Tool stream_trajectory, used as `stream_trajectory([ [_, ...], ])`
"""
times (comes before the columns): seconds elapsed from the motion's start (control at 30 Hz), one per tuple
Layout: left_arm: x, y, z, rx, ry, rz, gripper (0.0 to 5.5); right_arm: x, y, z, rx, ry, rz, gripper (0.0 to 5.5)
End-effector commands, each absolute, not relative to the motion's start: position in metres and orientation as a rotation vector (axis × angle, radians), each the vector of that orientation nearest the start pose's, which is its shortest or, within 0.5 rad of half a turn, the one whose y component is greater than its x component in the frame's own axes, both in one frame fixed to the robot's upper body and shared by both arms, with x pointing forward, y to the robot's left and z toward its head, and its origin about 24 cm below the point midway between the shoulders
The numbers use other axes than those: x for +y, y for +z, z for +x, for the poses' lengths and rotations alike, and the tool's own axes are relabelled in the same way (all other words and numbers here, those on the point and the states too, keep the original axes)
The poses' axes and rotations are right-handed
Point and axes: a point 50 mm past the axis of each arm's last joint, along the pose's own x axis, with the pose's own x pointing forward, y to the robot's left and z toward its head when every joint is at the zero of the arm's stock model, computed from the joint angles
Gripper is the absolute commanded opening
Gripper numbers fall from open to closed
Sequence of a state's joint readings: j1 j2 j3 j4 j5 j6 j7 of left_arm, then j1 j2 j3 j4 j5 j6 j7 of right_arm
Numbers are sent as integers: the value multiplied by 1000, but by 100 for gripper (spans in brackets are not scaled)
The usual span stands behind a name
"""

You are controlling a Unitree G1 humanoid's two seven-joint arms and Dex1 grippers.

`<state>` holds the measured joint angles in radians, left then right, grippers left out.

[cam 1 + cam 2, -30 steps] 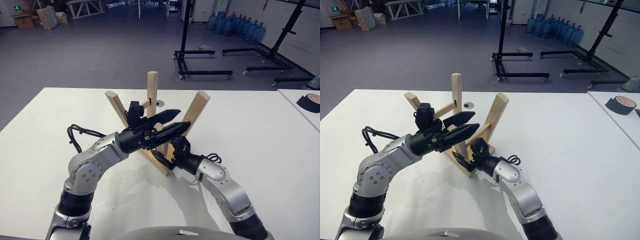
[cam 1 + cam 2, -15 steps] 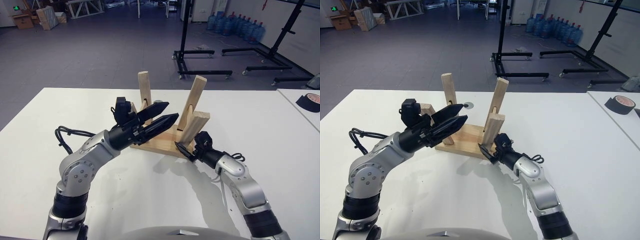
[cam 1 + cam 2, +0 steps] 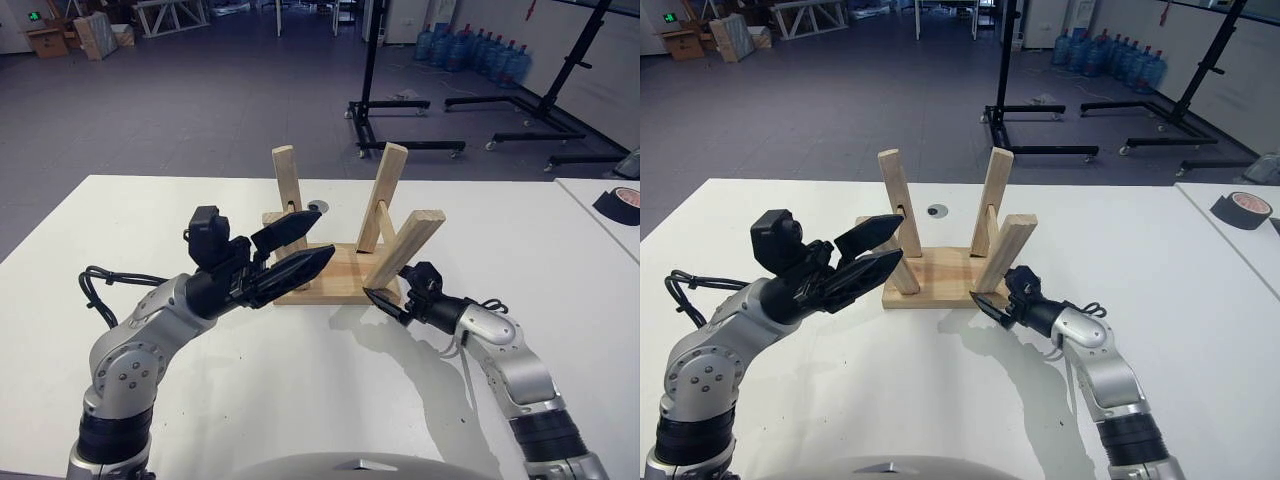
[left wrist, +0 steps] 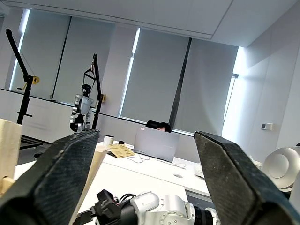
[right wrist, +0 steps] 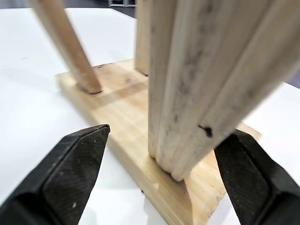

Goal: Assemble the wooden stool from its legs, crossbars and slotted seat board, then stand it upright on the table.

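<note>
While the table [image 3: 500, 230] carries the stool [image 3: 345, 280] upside down at its centre, seat flat and legs [image 3: 384, 195] up, you have the left claw [image 3: 898, 238] gaping at its 8 o'clock and the right claw [image 3: 985, 303] spread at its 4 o'clock corner.

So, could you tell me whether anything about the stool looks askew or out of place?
Yes: the stool rests upside down, seat board flat on the table, legs up. The leg nearest the right gripper leans outward about as much as the one nearest the left gripper, with no sign of a loose fit.
</note>
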<state>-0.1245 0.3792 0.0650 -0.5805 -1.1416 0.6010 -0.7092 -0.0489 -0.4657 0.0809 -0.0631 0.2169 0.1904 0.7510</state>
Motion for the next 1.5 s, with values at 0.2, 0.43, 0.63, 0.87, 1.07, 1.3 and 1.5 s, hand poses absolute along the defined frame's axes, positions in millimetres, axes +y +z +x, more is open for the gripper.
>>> stream_trajectory([
  [0.2,132,174,209,-209,-1289,-490,371,-198,61,276,200,1017,-188,384],
  [0.43,133,170,212,-201,-1297,-469,371,-201,57,281,188,1179,-185,251],
  [0.63,132,170,213,-193,-1312,-452,371,-200,50,281,154,1205,-165,119],
  [0.87,131,170,213,-186,-1316,-442,371,-193,52,279,118,1235,-138,106],
  [1.07,139,184,208,-249,-1299,-408,371,-191,88,262,108,1410,11,101],
  [1.3,149,227,188,-424,-1271,-273,371,-200,127,239,362,1580,356,100],
  [1.5,138,247,167,-503,-1290,-256,371,-223,104,198,875,1521,574,99],
])
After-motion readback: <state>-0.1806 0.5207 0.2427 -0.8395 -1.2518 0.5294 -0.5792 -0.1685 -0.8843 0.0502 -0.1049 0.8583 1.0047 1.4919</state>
